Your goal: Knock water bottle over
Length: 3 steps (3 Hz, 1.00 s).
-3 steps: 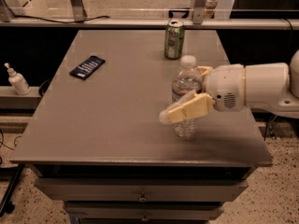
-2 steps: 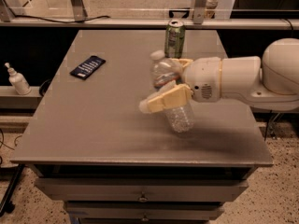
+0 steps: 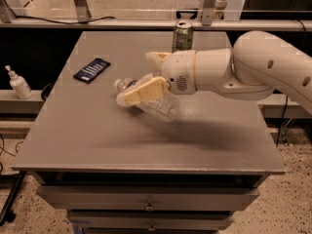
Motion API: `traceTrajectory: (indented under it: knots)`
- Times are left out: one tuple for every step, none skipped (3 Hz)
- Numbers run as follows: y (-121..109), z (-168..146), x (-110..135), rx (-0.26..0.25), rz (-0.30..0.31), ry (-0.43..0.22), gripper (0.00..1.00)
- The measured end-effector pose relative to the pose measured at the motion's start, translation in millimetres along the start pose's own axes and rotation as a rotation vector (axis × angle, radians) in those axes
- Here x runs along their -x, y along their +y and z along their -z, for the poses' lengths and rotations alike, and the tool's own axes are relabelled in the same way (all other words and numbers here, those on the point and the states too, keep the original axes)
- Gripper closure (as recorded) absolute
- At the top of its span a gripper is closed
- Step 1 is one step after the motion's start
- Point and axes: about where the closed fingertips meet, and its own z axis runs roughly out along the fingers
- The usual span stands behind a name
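cream two-finger gripper (image 3: 137, 78) held over the middle of the grey table (image 3: 97, 140), fingers spread, nothing clasped, clear ribbed plastic water bottle (image 3: 158, 108) tipped low beneath it, white cap (image 3: 120, 85) pointed left, partly covered by the nearer finger (image 3: 146, 90), green soda can (image 3: 183, 35) upright behind

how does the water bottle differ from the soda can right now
The water bottle is tipped over, cap to the left; the can stands upright. The bottle is clear plastic; the can is green. The gripper, jaws open, is over the bottle, away from the can. Both are on the table.
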Motion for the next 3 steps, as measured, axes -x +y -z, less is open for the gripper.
traceTrajectory:
  knots:
    - [0,-7,-7,0.007,0.002,0.011,0.00]
    - [-3,-3,-14,-0.001,0.006,0.027,0.00]
    - [-12,16,-25,-0.028,0.016,0.061,0.00]
